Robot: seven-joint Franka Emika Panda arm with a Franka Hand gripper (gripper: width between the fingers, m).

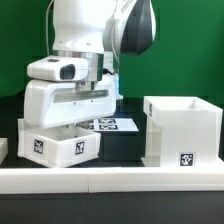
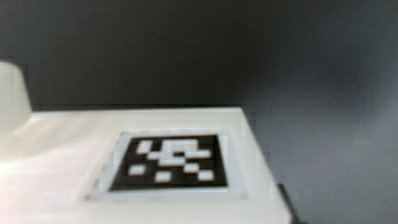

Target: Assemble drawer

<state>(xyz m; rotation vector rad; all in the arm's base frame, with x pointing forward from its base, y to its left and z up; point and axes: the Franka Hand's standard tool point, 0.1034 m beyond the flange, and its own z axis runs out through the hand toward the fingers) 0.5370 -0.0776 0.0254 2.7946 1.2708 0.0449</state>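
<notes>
The drawer tray (image 1: 60, 146) sits directly beneath the gripper (image 1: 72, 120). It is probably light, rigid, smooth plastic, so grasp a thin side wall. Jaw state cannot be determined because the hand masks the fingers. The drawer housing (image 1: 180, 125) stands well apart from the jaws, toward the exterior view's right. Visible count: two trays, one housing.

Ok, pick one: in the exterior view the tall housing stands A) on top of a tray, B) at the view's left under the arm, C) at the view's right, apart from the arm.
C: the housing stands at the exterior view's right, while the gripper hangs over a tray at the left.
</notes>
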